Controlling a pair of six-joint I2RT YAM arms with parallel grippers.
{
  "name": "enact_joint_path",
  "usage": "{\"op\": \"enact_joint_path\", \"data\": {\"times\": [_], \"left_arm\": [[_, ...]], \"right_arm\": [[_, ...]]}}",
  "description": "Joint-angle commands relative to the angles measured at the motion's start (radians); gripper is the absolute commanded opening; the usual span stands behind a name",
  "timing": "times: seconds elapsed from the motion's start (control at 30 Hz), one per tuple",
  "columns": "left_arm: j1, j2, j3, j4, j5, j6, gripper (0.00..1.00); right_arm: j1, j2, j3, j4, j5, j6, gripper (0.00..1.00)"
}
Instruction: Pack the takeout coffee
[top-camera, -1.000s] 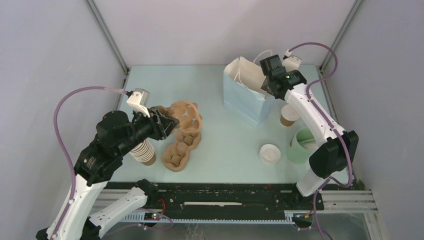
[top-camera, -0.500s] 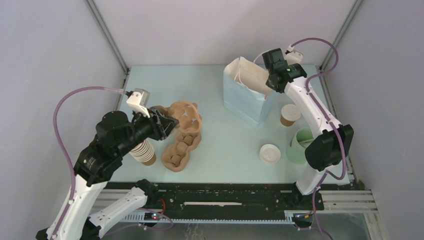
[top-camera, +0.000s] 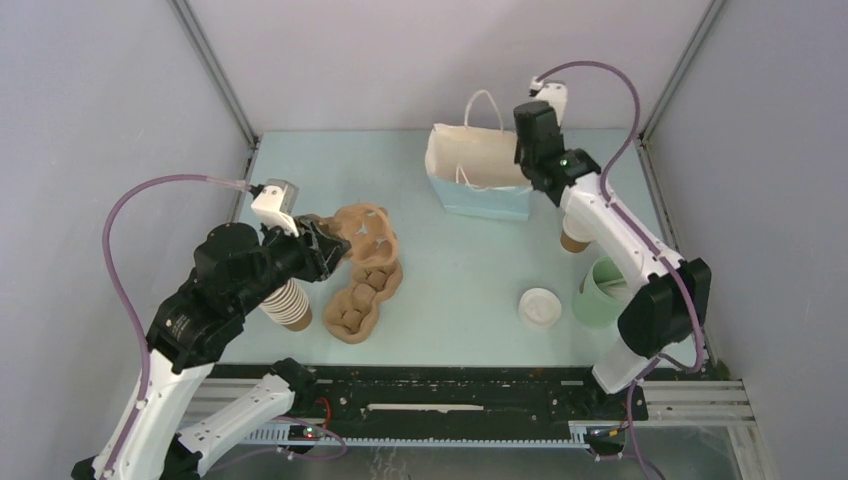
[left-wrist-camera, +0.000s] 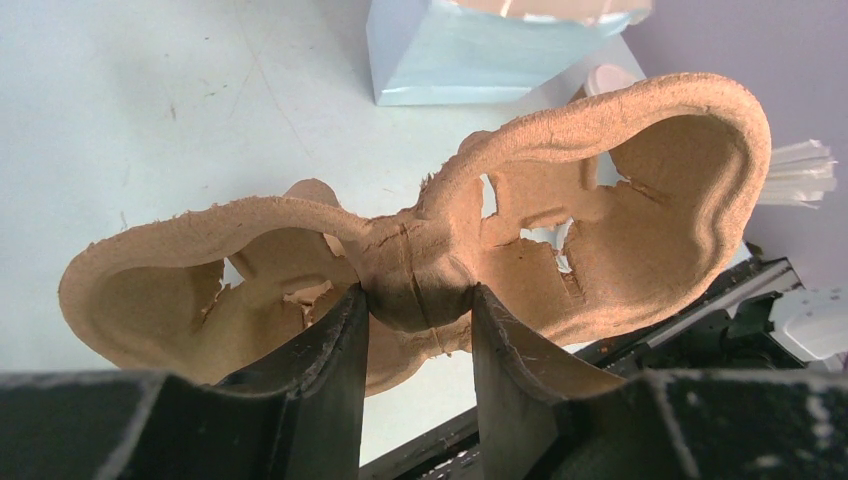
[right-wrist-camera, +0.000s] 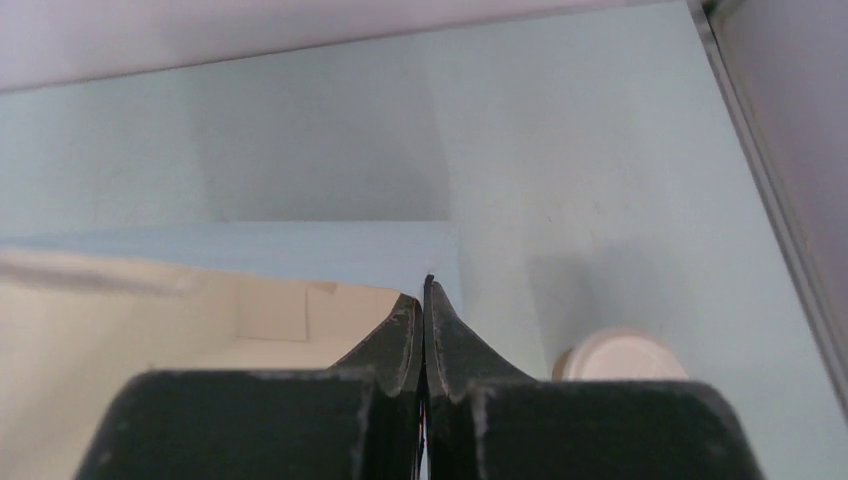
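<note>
1. Top view: the takeout coffee (top-camera: 571, 242) stands on the table (top-camera: 460, 290) near the bag (top-camera: 470, 180). The right arm (top-camera: 620, 225) hides half of it. It looks light and easy to squash, so it should be held softly by its sides.
2. Left wrist: the left gripper (left-wrist-camera: 418, 310) squeezes the middle of the cup carrier (left-wrist-camera: 640, 200).
3. Right wrist: the right gripper (right-wrist-camera: 424, 325) pinches the bag's edge. Only the cup's pale top shows.

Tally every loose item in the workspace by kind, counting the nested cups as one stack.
Paper bag: 1
Pulp carriers: 2
Single kraft cup: 1
Nested cup stack: 1
Green cup: 1
White lid: 1
Total: 7
</note>
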Motion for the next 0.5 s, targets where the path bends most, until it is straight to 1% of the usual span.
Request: {"op": "enact_joint_path", "data": {"times": [0.0,0.07,0.13,0.23,0.27,0.3,0.4,0.47], "left_arm": [[-0.002,-0.009,0.067,-0.018,-0.074,0.032,0.00],[-0.002,-0.007,0.080,-0.031,-0.089,0.030,0.00],[-0.002,0.003,0.090,-0.043,-0.090,0.031,0.00],[-0.005,0.034,0.099,-0.051,-0.065,0.017,0.00],[-0.007,0.048,0.102,-0.050,-0.052,0.011,0.00],[-0.020,0.060,0.106,-0.051,-0.051,0.005,0.00],[-0.079,0.099,0.134,-0.050,-0.114,0.005,0.00],[-0.142,0.139,0.183,-0.074,-0.204,0.027,0.00]], "right_arm": [[0.113,-0.161,-0.210,0.520,-0.022,-0.432,0.00],[0.146,-0.212,-0.301,0.618,-0.063,-0.471,0.00],[0.168,-0.242,-0.341,0.618,-0.065,-0.432,0.00],[0.202,-0.287,-0.392,0.561,-0.113,-0.348,0.00],[0.220,-0.305,-0.426,0.578,-0.112,-0.346,0.00],[0.239,-0.322,-0.466,0.631,-0.097,-0.351,0.00],[0.263,-0.371,-0.533,0.683,-0.121,-0.341,0.00],[0.265,-0.389,-0.566,0.723,-0.120,-0.338,0.00]]}}
